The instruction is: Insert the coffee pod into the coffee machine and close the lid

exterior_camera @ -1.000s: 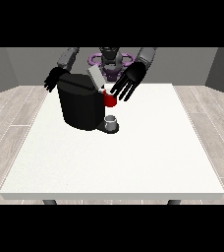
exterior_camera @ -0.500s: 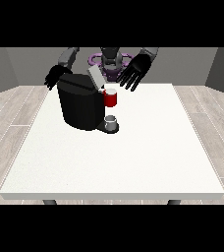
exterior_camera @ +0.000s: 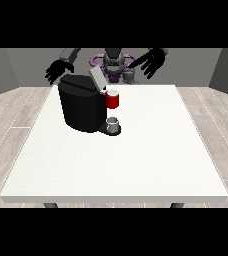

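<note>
Black coffee machine (exterior_camera: 83,107), front view: I am seeing its lid (exterior_camera: 96,77) standing raised.
Hand at the view's right (exterior_camera: 151,62): hovering with fingers spread, holding nothing.
Hand at the view's left (exterior_camera: 58,70): hanging behind the machine, fingers relaxed.
Grey thing (exterior_camera: 129,75): sitting between the machine and the hand at the view's right, nearer that hand; I am not calling it the pod.

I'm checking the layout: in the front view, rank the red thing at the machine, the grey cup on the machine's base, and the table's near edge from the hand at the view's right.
From the hand at the view's right:
1. Red thing at the machine, lower left.
2. Grey cup, beneath it.
3. Table's near edge, bottom.
</note>
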`<state>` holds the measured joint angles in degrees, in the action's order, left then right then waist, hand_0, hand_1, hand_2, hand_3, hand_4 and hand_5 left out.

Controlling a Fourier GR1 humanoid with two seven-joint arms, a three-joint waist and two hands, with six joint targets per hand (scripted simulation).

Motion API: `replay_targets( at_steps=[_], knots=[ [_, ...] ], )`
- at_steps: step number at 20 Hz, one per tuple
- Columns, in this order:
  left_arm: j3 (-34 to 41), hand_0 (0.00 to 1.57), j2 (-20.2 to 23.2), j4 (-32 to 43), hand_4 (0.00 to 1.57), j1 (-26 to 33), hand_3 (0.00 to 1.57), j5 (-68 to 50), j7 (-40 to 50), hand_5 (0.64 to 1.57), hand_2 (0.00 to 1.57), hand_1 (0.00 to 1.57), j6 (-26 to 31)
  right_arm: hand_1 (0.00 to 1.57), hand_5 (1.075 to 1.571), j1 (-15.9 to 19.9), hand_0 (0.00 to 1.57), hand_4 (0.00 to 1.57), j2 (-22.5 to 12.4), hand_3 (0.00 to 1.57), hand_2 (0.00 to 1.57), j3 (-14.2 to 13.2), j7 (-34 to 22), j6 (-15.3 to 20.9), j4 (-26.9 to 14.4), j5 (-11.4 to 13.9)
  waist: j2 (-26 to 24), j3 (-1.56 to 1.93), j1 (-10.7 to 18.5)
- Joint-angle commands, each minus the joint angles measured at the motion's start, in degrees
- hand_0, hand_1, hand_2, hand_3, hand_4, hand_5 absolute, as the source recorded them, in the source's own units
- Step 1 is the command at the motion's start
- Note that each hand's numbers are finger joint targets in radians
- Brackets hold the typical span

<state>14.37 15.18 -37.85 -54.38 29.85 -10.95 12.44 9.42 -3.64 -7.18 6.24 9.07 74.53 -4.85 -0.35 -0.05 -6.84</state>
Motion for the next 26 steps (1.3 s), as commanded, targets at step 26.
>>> replay_targets(
  at_steps=[26],
  knots=[
    [3.25,0.0,-14.45,-17.88,0.09,28.08,0.0,-21.14,1.27,1.571,0.0,0.0,4.19,0.0,1.571,4.72,0.0,0.22,-6.34,0.0,0.0,6.45,-6.75,-10.39,8.1,3.27,-10.12,0.06,13.6]
  ],
)
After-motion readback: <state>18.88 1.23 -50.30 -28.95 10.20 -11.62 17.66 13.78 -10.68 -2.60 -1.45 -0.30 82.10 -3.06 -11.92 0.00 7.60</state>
